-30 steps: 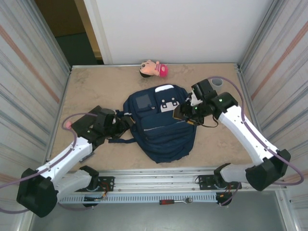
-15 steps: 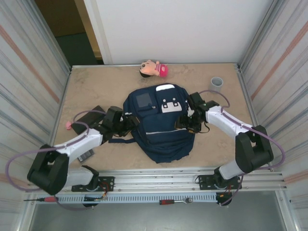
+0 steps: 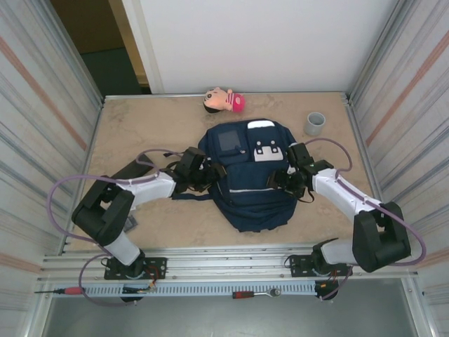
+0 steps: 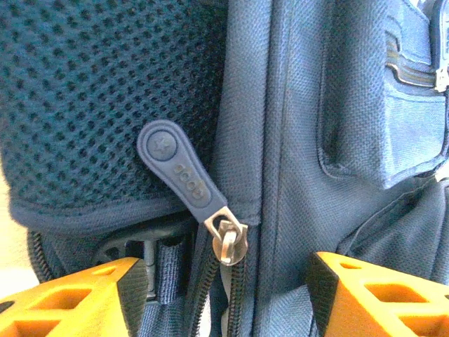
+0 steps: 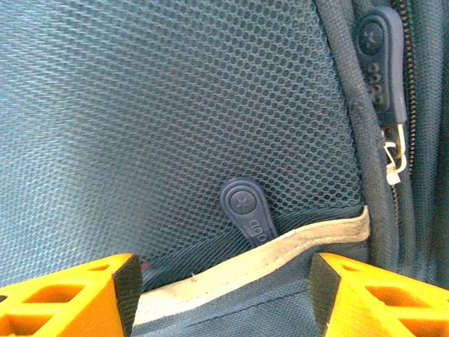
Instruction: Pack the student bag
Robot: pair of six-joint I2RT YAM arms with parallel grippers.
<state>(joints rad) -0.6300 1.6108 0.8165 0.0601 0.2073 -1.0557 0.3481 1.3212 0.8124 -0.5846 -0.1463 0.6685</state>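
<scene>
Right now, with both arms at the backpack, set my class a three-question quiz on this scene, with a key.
1. True or false: the grey cup stands apart from the student bag.
2. What sits just ahead of the gap between the left fingers? A a zipper pull; B a pencil; C a book.
3. Fill in: the doll lies at the table's ___ edge.
Key: 1 true; 2 A; 3 far.

White arm links (image 3: 151,188) with black joints (image 3: 105,214); trailing lilac cables (image 3: 50,200); orange, hollow-celled end effector fingers (image 4: 84,302).
</scene>
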